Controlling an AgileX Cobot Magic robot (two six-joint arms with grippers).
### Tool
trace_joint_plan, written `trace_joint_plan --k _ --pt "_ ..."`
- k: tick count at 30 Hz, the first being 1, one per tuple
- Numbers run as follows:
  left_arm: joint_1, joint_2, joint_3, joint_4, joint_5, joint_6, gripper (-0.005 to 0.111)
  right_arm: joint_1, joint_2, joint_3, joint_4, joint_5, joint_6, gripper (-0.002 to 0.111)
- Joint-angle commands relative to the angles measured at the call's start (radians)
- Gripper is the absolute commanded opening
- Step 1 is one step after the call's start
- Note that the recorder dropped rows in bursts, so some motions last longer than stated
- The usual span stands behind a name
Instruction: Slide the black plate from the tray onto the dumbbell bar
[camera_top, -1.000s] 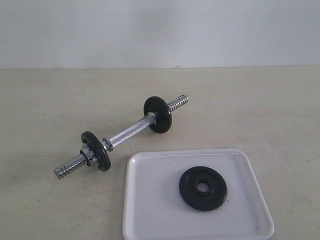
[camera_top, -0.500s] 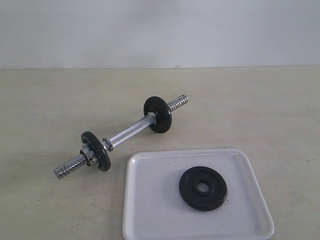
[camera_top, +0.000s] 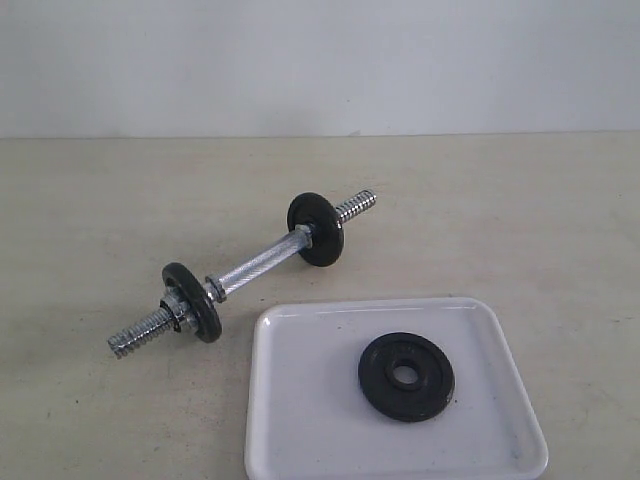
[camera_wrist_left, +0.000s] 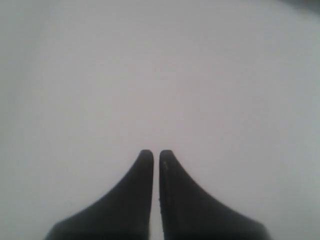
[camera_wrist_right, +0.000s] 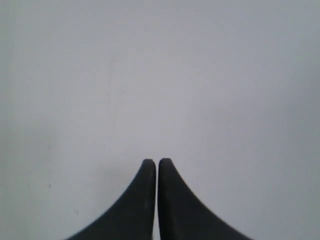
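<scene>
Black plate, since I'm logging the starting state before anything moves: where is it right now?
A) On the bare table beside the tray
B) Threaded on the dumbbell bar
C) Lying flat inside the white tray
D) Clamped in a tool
C: in the exterior view the black plate lies flat inside the tray, centre hole facing up, apart from the dumbbell bar, which rests on the table beyond the tray.

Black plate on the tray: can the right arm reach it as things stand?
Probably yes. The black plate lies flat in the tray with nothing over it; the dumbbell bar lies apart from the tray. The right gripper, outside the exterior view, has its fingers shut and must open first.
</scene>
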Motion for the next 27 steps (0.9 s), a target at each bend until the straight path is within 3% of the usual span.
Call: trace_joint_plan --k 1,6,8,15,27 --pt "0.001 0.089 -0.046 0.469 0.004 -0.437 0.004 -0.001 0.118 -0.118 0.001 0.282 -0.049 0.0" --pt "0.001 0.2 -0.049 1.039 -0.125 -0.974 0.004 -0.001 0.216 -0.146 0.036 0.481 -0.064 0.0" --pt "0.001 0.252 -0.038 1.039 -0.192 -1.074 0.004 -0.001 0.253 -0.146 0.055 0.554 -0.064 0.0" --pt "0.001 0.465 -0.037 1.039 -0.404 -1.079 0.004 -0.001 0.346 -0.146 0.087 0.715 -0.064 0.0" --pt "0.001 0.754 -0.037 1.039 -0.295 -1.079 0.004 -0.001 0.368 -0.146 0.094 0.8 -0.064 0.0"
